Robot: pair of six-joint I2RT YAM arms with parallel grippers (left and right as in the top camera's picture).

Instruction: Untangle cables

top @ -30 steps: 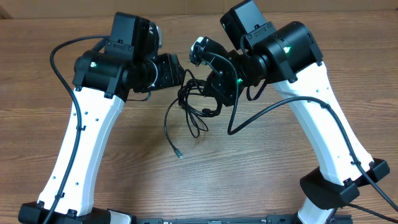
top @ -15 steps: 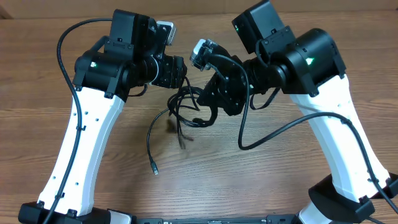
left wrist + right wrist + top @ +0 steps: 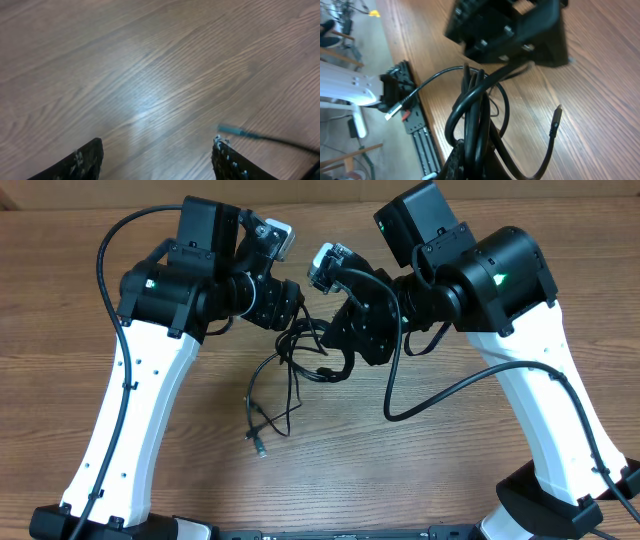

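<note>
The right arm's jaws are closed on the cables [image 3: 475, 100]. The right wrist view shows several black strands clamped together and rising out of the grip as a tight bunch, with 1 loop bowing out to the side and 1 plug end [image 3: 555, 122] hanging free over the wooden surface [image 3: 400, 470]. From overhead, the bundle [image 3: 297, 355] sits between the 2 wrists near the middle of the surface, just beside the right arm's jaws. Looser loops trail from it toward the robot's base and end in a small plug [image 3: 260, 448]; whether that plug touches the wood cannot be told. The left arm's jaws stand open. Their 2 fingers [image 3: 82, 160] are spread wide in the left wrist view with only bare wood between them, and a thin strand with a bluish tip [image 3: 240, 132] lies just beside the finger on the right of that picture. The left wrist is close to the top of the bundle but holds none of it.
</note>
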